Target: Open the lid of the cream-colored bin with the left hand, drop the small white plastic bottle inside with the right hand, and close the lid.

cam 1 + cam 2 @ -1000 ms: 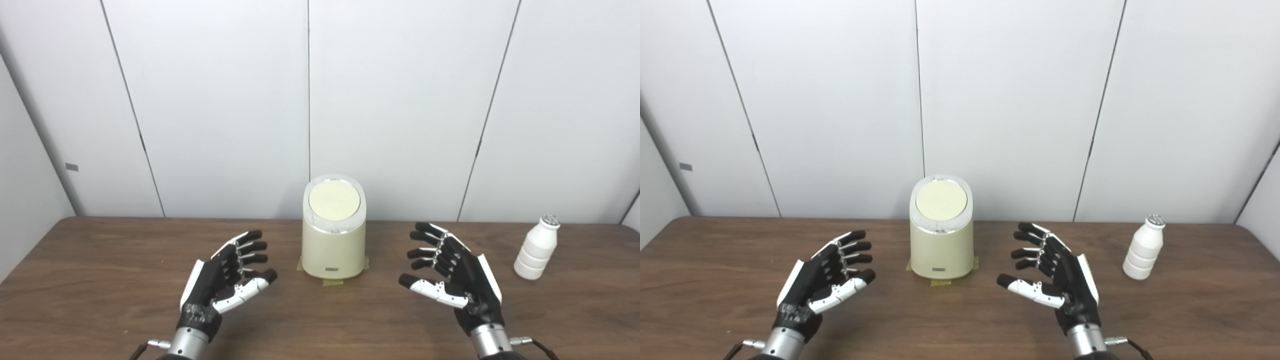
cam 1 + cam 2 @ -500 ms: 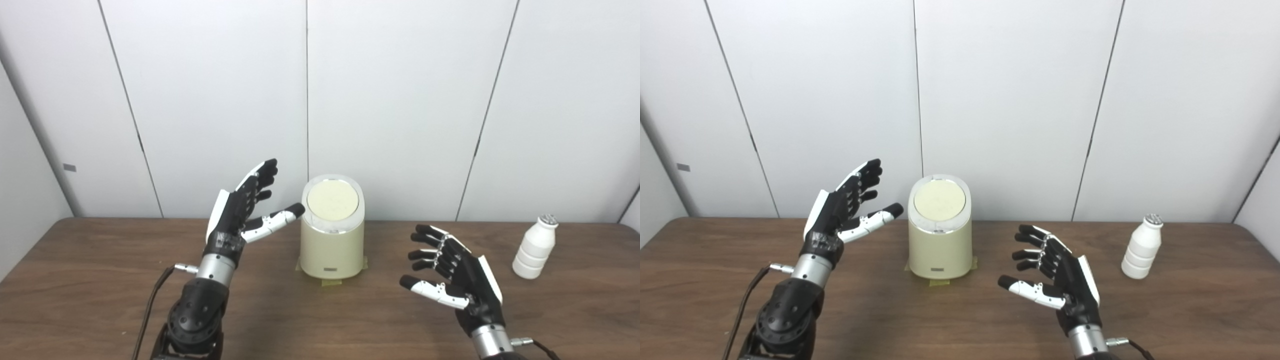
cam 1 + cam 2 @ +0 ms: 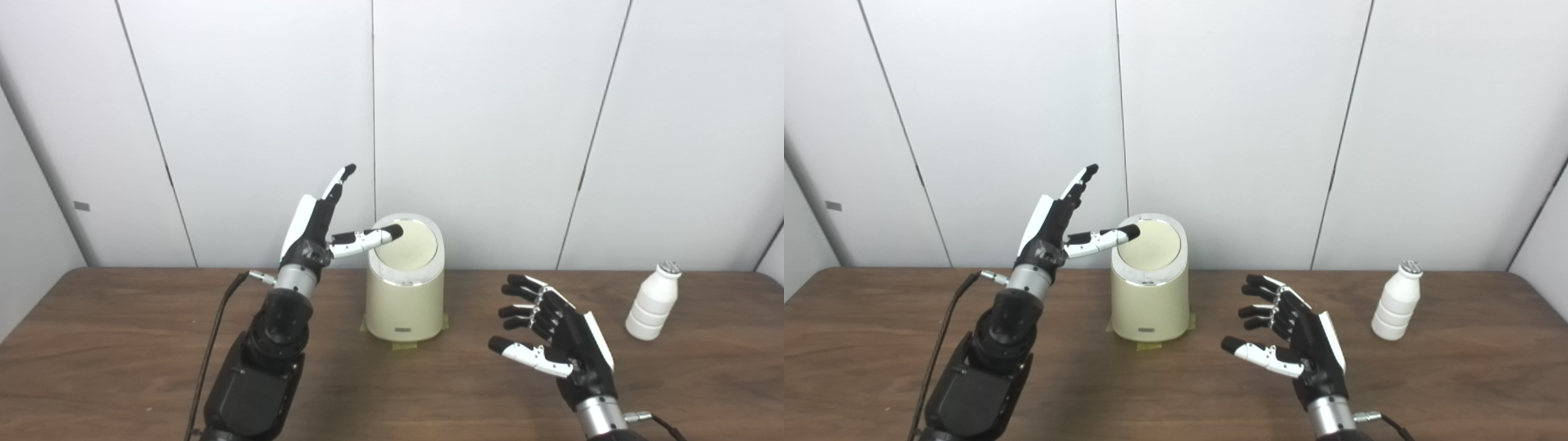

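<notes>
- Reaching over the cream bin (image 3: 404, 300) from its left, left hand (image 3: 318, 223) holds nothing, fingers spread; thumb tip above lid (image 3: 409, 244), contact unclear.
- Lid closed; bin's inside hidden.
- Right hand (image 3: 560, 334) empty, fingers apart, above table (image 3: 122, 343).
- White bottle (image 3: 653, 301) upright, far right.

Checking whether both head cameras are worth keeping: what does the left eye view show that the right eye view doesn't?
Only left eye: more of the left side wall. Only right eye: more of the right side wall, beyond the bottle. Both: the left hand raised and open, thumb reaching to the closed lid of the bin; the right hand open above the table.
</notes>
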